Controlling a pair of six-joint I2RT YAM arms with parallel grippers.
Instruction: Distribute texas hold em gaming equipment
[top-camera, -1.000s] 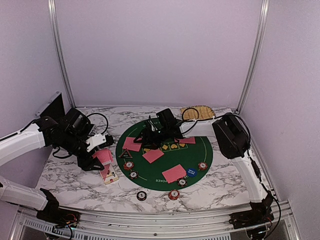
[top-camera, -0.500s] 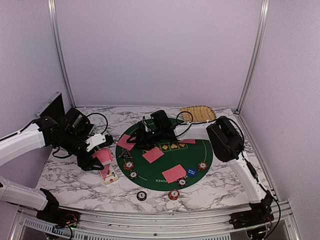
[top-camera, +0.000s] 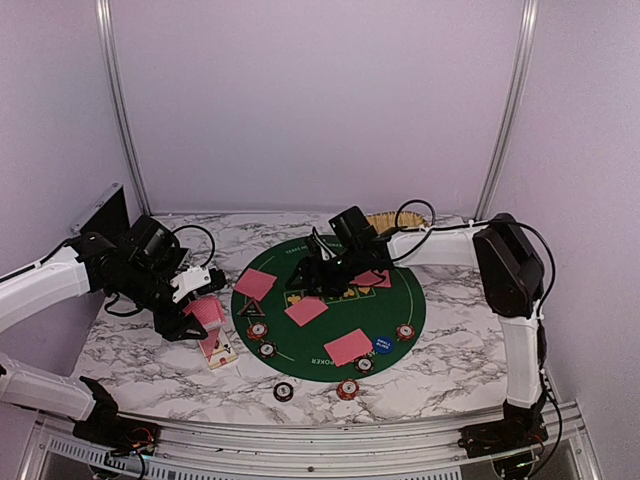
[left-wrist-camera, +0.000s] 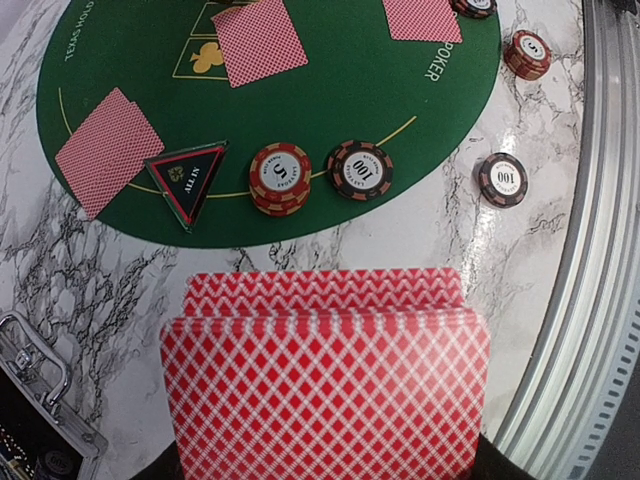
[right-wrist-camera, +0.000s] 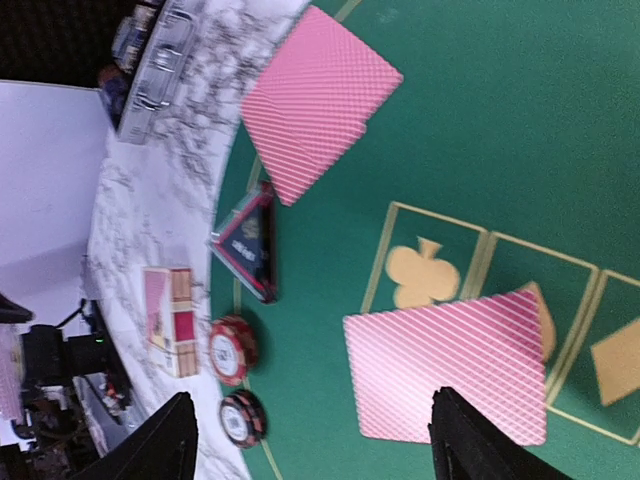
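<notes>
The right hand has drawn back from the left rim of the green felt mat toward its middle. Its elbow has swung out to the right. Its fingers stand apart and empty over a single card. The left hand stays clamped on the deck above the marble surface, unmoved.

Cards on mat, two chips on table before it
</notes>
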